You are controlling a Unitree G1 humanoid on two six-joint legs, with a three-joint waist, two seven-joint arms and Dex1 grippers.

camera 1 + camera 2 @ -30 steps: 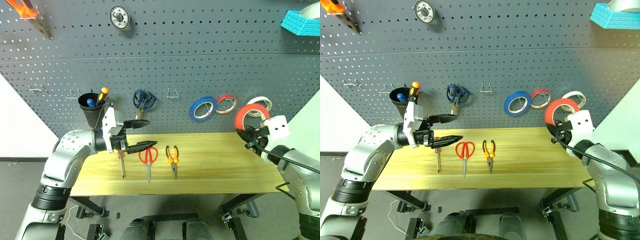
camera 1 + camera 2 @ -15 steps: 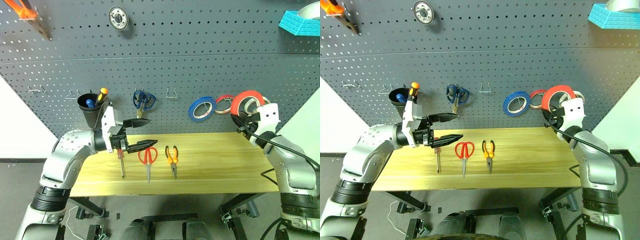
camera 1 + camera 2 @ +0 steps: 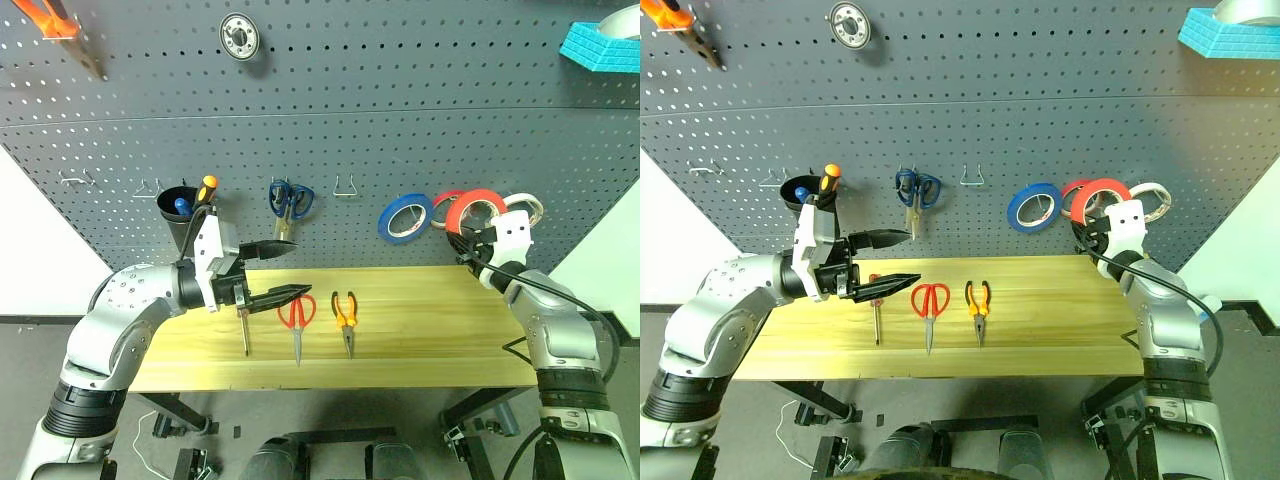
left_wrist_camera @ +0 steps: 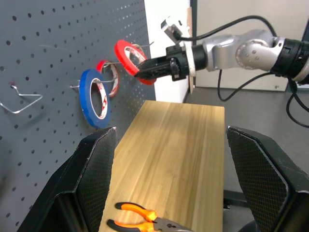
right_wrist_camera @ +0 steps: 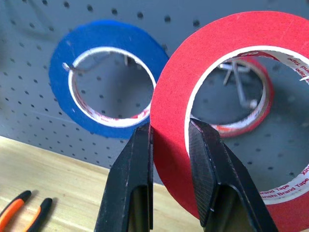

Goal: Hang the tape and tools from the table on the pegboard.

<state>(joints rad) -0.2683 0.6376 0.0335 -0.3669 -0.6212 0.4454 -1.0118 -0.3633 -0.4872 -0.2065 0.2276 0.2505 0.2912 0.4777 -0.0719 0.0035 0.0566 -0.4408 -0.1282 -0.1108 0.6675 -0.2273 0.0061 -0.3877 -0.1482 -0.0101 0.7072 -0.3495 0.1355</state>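
My right gripper point(image 3: 467, 240) is shut on the lower rim of the red tape point(image 3: 476, 207), holding the ring upright close to the pegboard point(image 3: 400, 130). In the right wrist view the tape point(image 5: 166, 104) is pinched between my fingers point(image 5: 137, 159), in front of a hook with a thinner red-edged roll point(image 5: 263, 108). My left gripper point(image 3: 300, 266) stands open and empty, pointing right, high above the table point(image 3: 430, 320). Lying on the table are a red-handled screwdriver point(image 3: 243, 325), red scissors point(image 3: 296, 315) and orange-handled pliers point(image 3: 345, 315).
On the pegboard hang a blue tape roll point(image 3: 405, 217), a white roll point(image 3: 527, 205), blue-handled scissors point(image 3: 290, 200) and a black cup point(image 3: 180, 218) with an orange screwdriver. An empty hook point(image 3: 346, 185) sits between scissors and blue roll. A cyan object point(image 3: 600, 45) sits top right.
My right gripper has carried the red tape left and closer to the pegboard, up to the hook between the blue and white rolls. The left gripper has stayed where it was, open.
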